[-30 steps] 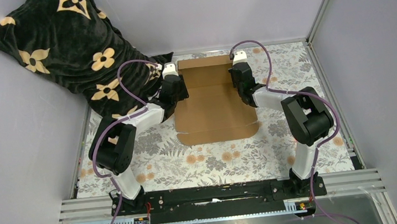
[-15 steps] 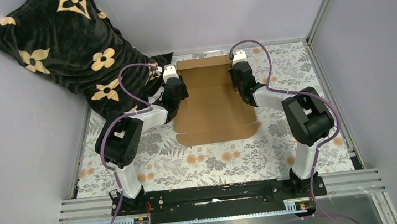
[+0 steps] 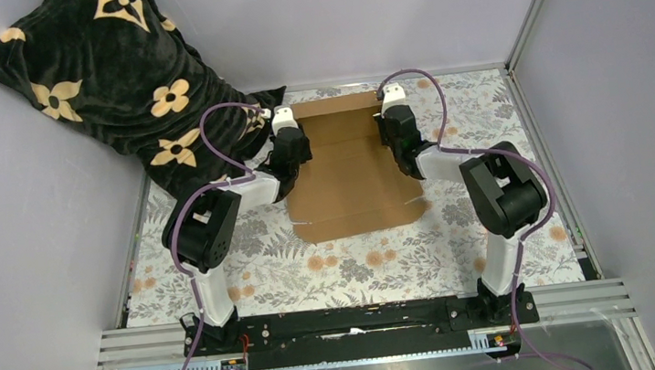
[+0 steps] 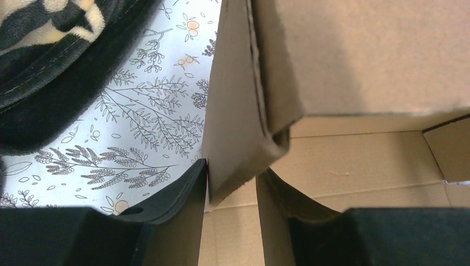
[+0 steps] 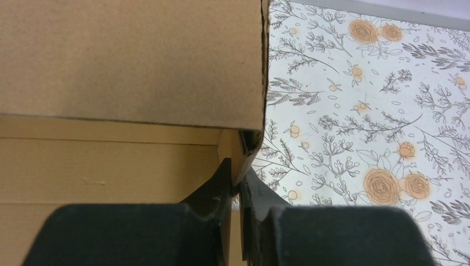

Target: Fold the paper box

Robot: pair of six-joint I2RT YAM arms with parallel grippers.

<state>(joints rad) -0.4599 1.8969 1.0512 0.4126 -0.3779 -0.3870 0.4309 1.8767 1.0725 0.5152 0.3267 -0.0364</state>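
Note:
The paper box is brown cardboard lying partly folded on the flowered mat, its far wall upright and its front flap flat towards me. My left gripper straddles the box's raised left side wall, with the fingers loosely on either side of it. My right gripper pinches the thin right side wall between its fingertips. In both wrist views the far wall stands across the top, with the box floor below it.
A black blanket with cream flowers is heaped at the back left, reaching close to the left gripper. The flowered mat covers the table. Grey walls close in the back and sides, and a metal rail runs along the near edge.
The left arm's elbow has swung to the right and both grippers have edged slightly inward along the box sides. The box's front edge has tilted a little.

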